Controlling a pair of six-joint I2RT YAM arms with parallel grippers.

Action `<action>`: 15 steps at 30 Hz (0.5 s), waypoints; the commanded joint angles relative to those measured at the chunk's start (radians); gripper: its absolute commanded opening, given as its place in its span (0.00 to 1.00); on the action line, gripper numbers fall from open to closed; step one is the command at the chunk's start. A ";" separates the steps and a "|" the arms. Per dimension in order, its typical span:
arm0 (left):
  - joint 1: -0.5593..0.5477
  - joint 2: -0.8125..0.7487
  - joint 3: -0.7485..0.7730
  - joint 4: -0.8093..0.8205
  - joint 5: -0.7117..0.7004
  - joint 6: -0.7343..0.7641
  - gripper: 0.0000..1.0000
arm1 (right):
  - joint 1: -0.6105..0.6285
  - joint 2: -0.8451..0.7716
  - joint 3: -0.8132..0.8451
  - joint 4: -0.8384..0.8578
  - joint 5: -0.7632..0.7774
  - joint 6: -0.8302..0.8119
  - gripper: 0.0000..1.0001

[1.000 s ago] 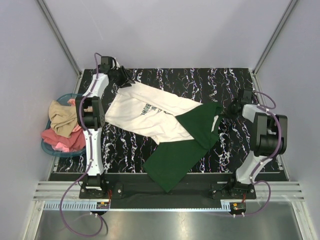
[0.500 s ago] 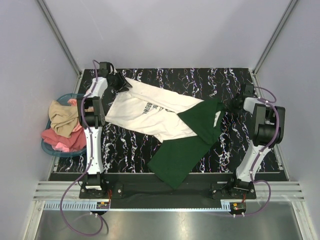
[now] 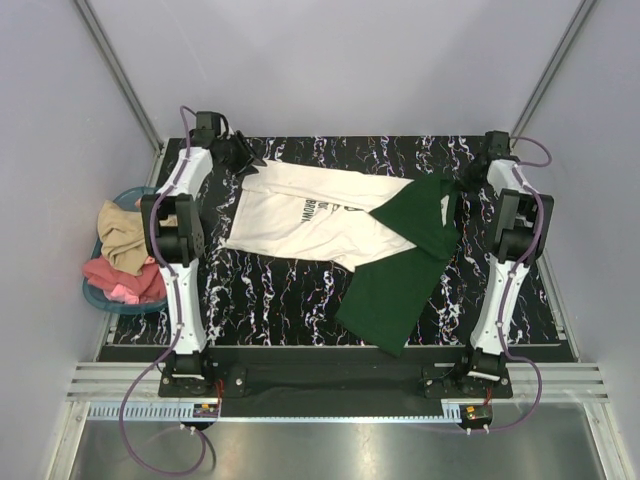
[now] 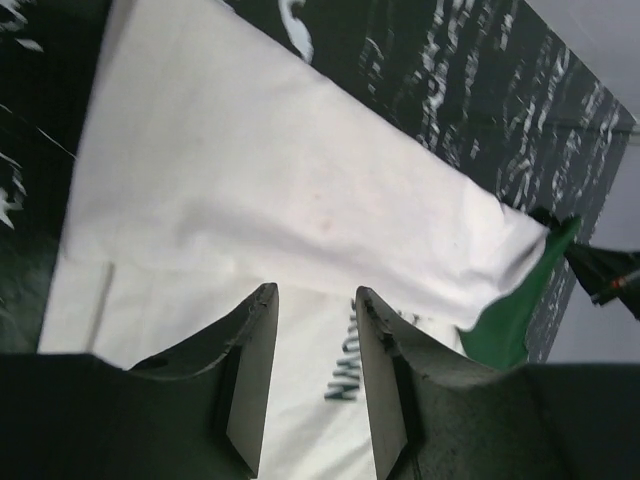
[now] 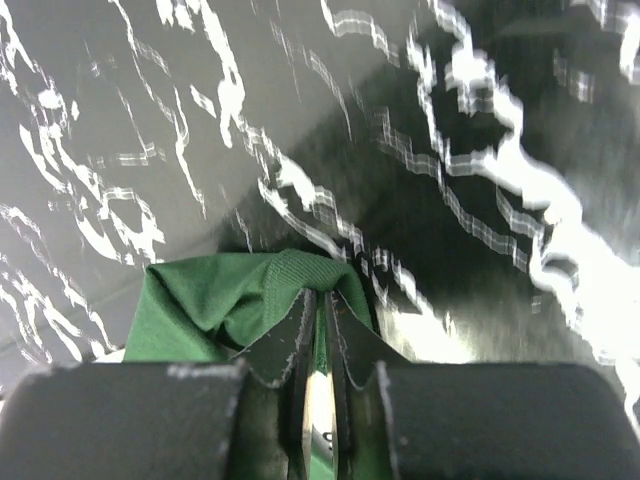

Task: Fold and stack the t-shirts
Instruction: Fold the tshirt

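Two slim arms, the left arm [image 3: 187, 300] at the frame's left and the right arm [image 3: 497, 300] at its right, have white shells between black joint blocks, black bases [image 3: 188, 368] at the bottom edge, purple cables [image 3: 122, 425] looping beside them, and dark grey wedge-shaped fingers [image 4: 250, 370]

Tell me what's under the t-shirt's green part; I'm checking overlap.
The t-shirt's upper green sleeve covers part of its cream body; the rest lies on the table. How far cream runs beneath is hidden.
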 commanded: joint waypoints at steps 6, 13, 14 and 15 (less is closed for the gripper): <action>-0.109 -0.255 -0.260 -0.012 -0.060 0.088 0.41 | -0.021 0.073 0.424 -0.378 0.015 -0.101 0.24; -0.110 -0.378 -0.441 -0.065 -0.138 0.160 0.41 | -0.021 -0.277 0.028 -0.409 0.067 -0.016 0.35; -0.109 -0.389 -0.461 -0.074 -0.149 0.162 0.41 | -0.020 -0.319 -0.031 -0.398 0.011 -0.006 0.35; -0.110 -0.401 -0.482 -0.075 -0.157 0.163 0.41 | -0.018 -0.398 -0.093 -0.362 -0.010 0.010 0.35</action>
